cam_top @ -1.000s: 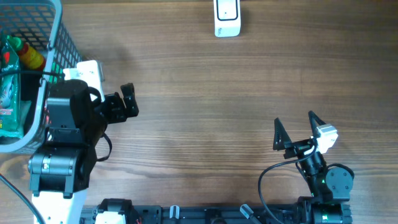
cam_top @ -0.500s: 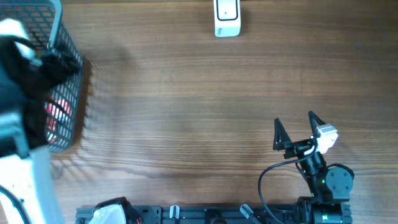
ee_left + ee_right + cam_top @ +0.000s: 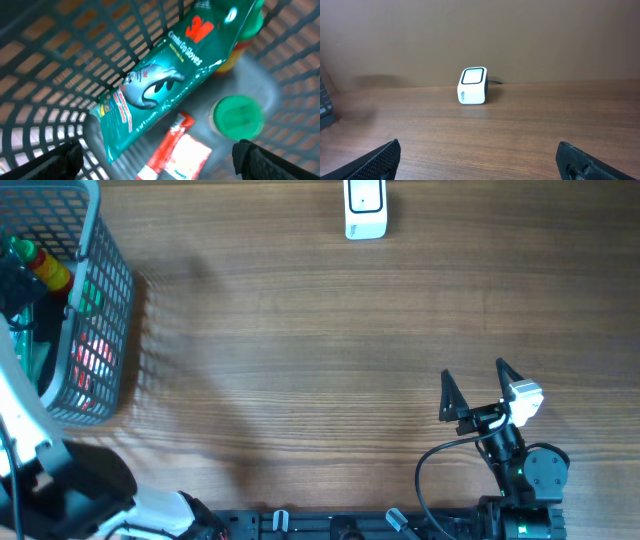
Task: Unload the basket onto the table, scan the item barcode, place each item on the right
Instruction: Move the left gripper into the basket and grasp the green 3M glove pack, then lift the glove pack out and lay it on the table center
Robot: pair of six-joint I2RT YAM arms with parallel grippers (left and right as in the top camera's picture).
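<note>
Pick-up seems in hand: the left gripper point(image 3: 161, 162), spread and empty, hovers in the grey mesh basket point(image 3: 45, 60), a teal plastic glove packet point(image 3: 160, 85) just ahead; next it must close on that.

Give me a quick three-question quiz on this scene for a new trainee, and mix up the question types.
1. True or false: the right pincer holds the scanner.
2. The left pincer hangs open above: A) the scanner, B) the contents of the basket, C) the right pincer?
3. Fill in: the red logo on the green pack reads ___.
Key: 1 false, it is open and well apart from the scanner; 2 B; 3 3M.
</note>
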